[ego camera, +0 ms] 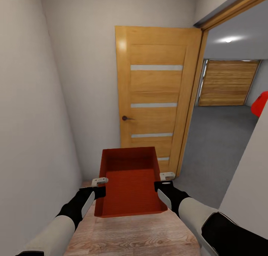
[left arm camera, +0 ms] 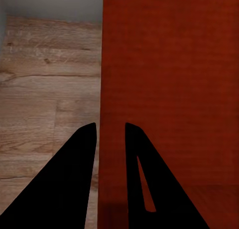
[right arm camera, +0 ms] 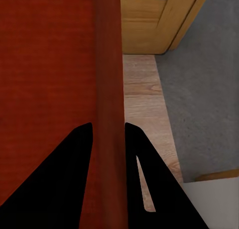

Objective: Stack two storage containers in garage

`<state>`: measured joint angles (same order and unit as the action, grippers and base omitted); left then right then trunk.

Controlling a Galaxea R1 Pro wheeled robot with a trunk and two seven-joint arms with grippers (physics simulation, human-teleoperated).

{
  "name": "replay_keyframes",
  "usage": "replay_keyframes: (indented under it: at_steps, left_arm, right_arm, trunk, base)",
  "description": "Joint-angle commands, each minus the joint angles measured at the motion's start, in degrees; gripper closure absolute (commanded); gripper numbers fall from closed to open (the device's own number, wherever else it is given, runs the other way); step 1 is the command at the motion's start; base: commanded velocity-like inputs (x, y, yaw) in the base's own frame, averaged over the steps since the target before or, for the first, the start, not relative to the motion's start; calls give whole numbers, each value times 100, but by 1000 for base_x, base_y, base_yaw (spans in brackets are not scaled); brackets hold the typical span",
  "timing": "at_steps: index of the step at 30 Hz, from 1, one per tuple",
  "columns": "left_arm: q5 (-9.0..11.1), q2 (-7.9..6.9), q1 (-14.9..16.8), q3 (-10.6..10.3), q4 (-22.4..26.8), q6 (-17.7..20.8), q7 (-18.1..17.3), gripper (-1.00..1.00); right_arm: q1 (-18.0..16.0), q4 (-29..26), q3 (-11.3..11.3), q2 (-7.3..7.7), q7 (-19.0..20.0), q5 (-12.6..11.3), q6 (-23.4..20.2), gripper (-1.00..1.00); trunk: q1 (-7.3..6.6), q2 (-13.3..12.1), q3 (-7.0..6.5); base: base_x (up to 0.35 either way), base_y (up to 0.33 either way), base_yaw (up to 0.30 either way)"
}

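1. Carrying the bin (ego camera: 128,183) through a narrow hallway right now, held up over the wood floor (ego camera: 134,237) with both arms. The garage (ego camera: 219,137) is through the doorway ahead-right, grey floor and plank door (ego camera: 227,83) visible in there.

2. Left gripper (ego camera: 99,181) is pinched on the bin's left wall, right gripper (ego camera: 167,176) on the right wall. In both wrist views the fingers straddle a wall, one inside, one outside, nearly closed on it.

3. To do this bit well, I'd say: swing the base right and go through the opening squarely, since the open door (ego camera: 156,96) and frame (ego camera: 191,100) leave little room. Keep both arms moving together so the bin doesn't twist out of the pinch, and keep it level.

4. Orientation: the bin's open top faces up, long axis pointing straight ahead away from the robot, short far wall toward the door. It looks slightly tipped toward the camera, can't be sure.

5. Something red (ego camera: 260,103) sits at the garage's right edge, maybe the other bin, too cropped to tell.
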<state>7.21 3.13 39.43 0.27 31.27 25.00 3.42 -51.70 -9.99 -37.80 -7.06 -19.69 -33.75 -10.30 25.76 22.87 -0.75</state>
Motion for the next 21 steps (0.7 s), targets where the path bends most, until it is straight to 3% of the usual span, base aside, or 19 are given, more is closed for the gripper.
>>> replay_keyframes:
  at_steps: [1, 15, 21]
  left_arm:
    - [-123, 5, 4, 52, 16, 40, 282, 100]
    - [-123, 9, 4, 48, -6, 40, 282, 100]
    - [-123, 10, 4, 44, -27, 40, 282, 100]
  right_arm:
    - [2, -21, -167, 0, -34, -140, -33, 100]
    - [2, -12, -174, -6, -35, -141, -33, 100]
    - [2, -12, -175, -6, -35, -141, -33, 100]
  trunk:
    - [2, 5, 3]
    - [2, 5, 3]
    - [2, 5, 3]
  base:
    - [1, 0, -6]
    - [6, 2, -234]
    - [138, 151, -273]
